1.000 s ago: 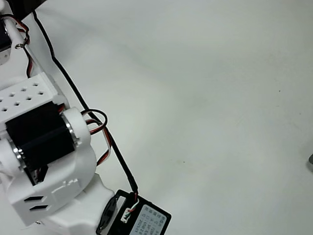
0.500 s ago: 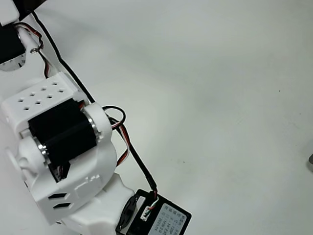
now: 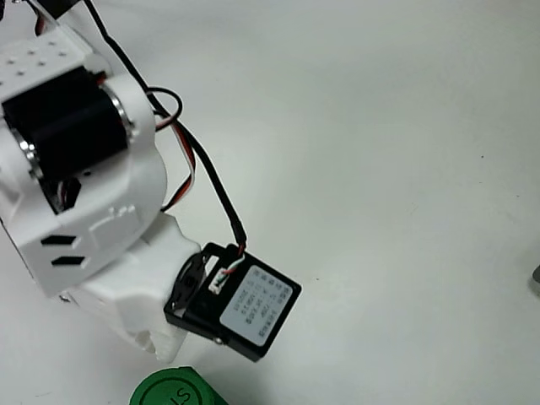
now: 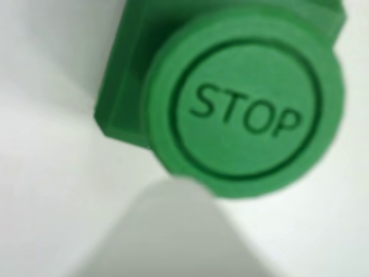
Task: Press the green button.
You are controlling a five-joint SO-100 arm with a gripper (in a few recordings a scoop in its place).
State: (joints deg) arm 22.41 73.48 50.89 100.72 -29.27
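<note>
Claw state I couldn't tell; the green STOP button sat close below, seemingly not yet pressed.

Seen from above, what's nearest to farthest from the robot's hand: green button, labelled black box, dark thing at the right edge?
Measured from the hand in the overhead view:
1. green button, just below it at the bottom edge.
2. black box, close on its right.
3. dark thing, far off at the right edge.
</note>
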